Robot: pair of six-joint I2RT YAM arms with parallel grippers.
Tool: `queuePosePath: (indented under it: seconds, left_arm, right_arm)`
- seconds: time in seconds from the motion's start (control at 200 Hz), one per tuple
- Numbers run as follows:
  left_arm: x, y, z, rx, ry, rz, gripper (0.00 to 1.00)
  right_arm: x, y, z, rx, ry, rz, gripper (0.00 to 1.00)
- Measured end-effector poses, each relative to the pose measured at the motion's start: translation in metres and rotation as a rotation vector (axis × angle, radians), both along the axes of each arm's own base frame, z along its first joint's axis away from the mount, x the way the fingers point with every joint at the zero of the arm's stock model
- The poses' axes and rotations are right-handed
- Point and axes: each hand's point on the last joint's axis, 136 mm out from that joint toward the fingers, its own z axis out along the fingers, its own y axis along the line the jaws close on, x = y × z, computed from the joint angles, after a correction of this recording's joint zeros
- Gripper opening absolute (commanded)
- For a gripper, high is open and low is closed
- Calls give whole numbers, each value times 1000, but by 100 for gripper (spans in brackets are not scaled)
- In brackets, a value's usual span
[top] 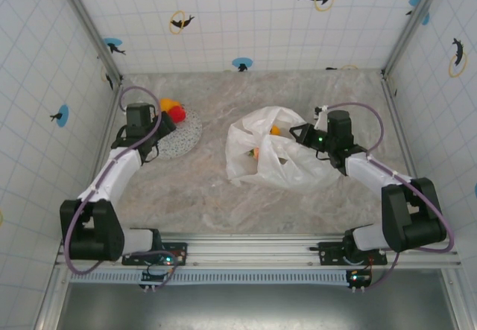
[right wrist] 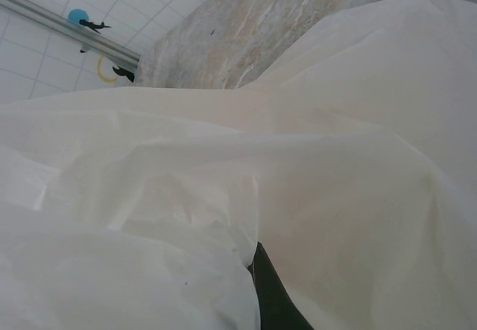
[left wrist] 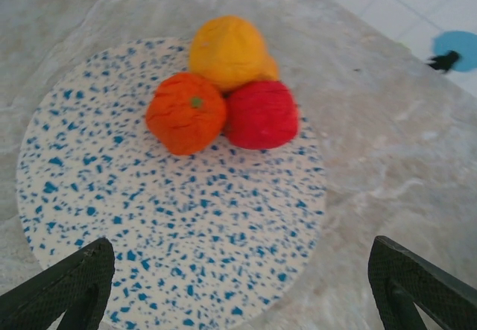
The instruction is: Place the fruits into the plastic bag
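- The left gripper (left wrist: pixel 240 254) hangs released over the near part of the speckled plate (left wrist: pixel 149 233). Its jaws stand wide apart with nothing between them.
- Three fruits sit in a tight, touching cluster at the far side of that plate, straight ahead of the left gripper: an orange (left wrist: pixel 186 112) nearest and slightly left, a red fruit (left wrist: pixel 261 114) beside it on the right, and a yellow fruit (left wrist: pixel 229 51) behind both.
- All three are roundish, with no long axis to line up with. I judge the orange the easiest first pick, though its neighbours crowd it on the right and behind.
- The left arm is plainly the nearer one to these fruits. The plastic bag (top: pixel 276 162) lies well apart to their right, across bare bench (top: pixel 201 196).
- The bench is a flat, marbled grey surface, with free room between plate and bag for a carry.
- The bag slumps wrinkled with its mouth upward. Two orange-coloured fruits (top: pixel 275 129) show in it.
- The right gripper (top: pixel 304 133) sits at the bag's right rim. In the wrist view, film drapes over one dark finger (right wrist: pixel 272 293), so I cannot tell whether it is clenched on the plastic.
- Tiled walls (top: pixel 223 17) with dolphin stickers close in on three sides.
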Motion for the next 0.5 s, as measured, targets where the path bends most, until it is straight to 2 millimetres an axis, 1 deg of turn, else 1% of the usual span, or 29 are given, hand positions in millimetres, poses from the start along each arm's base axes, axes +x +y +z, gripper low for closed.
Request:
queuePosePath:
  seconds: [0.095,0.17,0.365,0.5]
  left_arm:
    - [10,12,-22,6,55,57,90]
    - [21,20,-35,20,86,96,90]
    - [57,36,-48,64,102,148,89]
    - [72,40,-64,80,128,145,90]
  right_arm:
    - [1,0,1,7,-5,6,0]
    - [0,2,3,14,-10,15,0]
    - [1,0,5,19,-17,15,0]
    - [3,-1,6,20,-21,11,0]
